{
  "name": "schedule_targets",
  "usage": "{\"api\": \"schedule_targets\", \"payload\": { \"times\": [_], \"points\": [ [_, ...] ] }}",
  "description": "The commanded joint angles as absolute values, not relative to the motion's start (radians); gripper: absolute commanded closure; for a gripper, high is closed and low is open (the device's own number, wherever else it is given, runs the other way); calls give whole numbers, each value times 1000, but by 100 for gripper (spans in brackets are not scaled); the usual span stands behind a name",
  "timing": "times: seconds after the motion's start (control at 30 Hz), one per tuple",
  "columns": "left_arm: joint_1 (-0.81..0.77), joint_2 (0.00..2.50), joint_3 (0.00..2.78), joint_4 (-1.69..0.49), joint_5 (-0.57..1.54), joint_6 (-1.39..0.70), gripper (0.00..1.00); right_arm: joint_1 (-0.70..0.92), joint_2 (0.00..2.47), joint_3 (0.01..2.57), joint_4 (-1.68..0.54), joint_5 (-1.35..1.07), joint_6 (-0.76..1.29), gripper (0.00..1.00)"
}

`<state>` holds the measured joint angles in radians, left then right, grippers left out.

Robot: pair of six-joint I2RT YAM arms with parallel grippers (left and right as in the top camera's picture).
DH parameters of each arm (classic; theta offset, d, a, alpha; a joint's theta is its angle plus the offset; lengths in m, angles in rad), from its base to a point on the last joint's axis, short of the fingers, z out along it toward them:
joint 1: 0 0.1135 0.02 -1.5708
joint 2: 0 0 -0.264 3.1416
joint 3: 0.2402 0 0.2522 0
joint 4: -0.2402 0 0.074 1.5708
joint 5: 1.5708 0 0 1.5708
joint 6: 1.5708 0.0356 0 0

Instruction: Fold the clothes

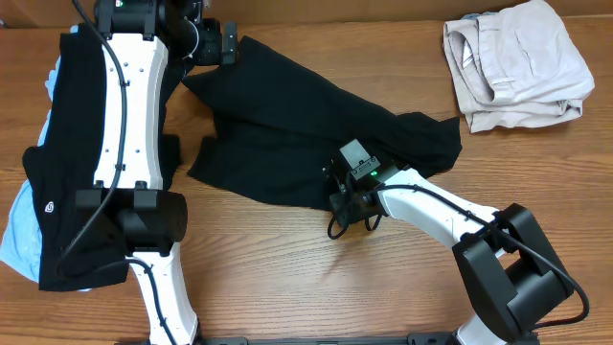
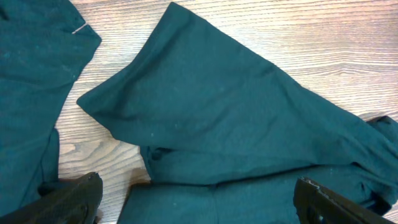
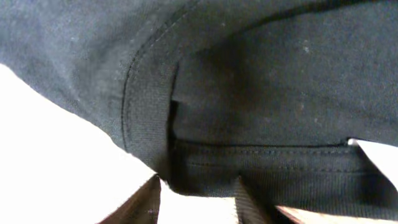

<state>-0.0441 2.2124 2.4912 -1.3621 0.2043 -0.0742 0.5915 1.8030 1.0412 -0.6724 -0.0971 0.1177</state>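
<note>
A black T-shirt (image 1: 306, 134) lies crumpled across the middle of the table. In the left wrist view it (image 2: 217, 112) looks dark teal. My left gripper (image 1: 215, 43) hovers over its far left corner, open and empty, with both fingers spread wide over the cloth (image 2: 199, 202). My right gripper (image 1: 347, 192) is at the shirt's near edge and is closing on the stitched hem (image 3: 199, 177), which fills that view. A pile of black shirts (image 1: 67, 144) lies at the left with a pale blue one (image 1: 17, 235) under it. Beige trousers (image 1: 517, 62) lie folded at the far right.
The left arm's white links (image 1: 129, 105) stretch over the pile at the left. The right arm's base (image 1: 508, 278) is at the near right. Bare wooden table (image 1: 287, 278) shows in front of the shirt and between the shirt and the trousers.
</note>
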Motion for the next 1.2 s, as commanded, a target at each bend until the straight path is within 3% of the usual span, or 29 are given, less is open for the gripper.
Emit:
{"api": "schedule_targets", "payload": {
  "times": [0.0, 0.2, 0.3, 0.87, 0.93, 0.97, 1.0, 1.07, 1.17],
  "points": [
    [-48, 2204, 2482, -1361, 194, -56, 0, 594, 1796, 1037, -666, -90, 131, 73],
    [-48, 2204, 2482, -1362, 195, -56, 0, 594, 1796, 1037, -646, -90, 130, 75],
    [-48, 2204, 2482, -1362, 194, -55, 0, 594, 1796, 1037, -633, -90, 129, 96],
    [-46, 2204, 2482, -1364, 146, -55, 0, 546, 1657, 1073, -932, -165, 344, 96],
    [-46, 2204, 2482, -1362, 146, -56, 0, 546, 1643, 1073, -883, -165, 297, 79],
    [-46, 2204, 2482, -1361, 146, -56, 0, 546, 1643, 1073, -851, -165, 269, 53],
    [-46, 2204, 2482, -1361, 146, -56, 0, 549, 1645, 1073, -809, -166, 230, 37],
    [-46, 2204, 2482, -1362, 146, -56, 0, 556, 1652, 1073, -742, -166, 173, 25],
    [-46, 2204, 2482, -1365, 146, -56, 0, 572, 1667, 1073, -672, -166, 97, 19]
  ]
}}
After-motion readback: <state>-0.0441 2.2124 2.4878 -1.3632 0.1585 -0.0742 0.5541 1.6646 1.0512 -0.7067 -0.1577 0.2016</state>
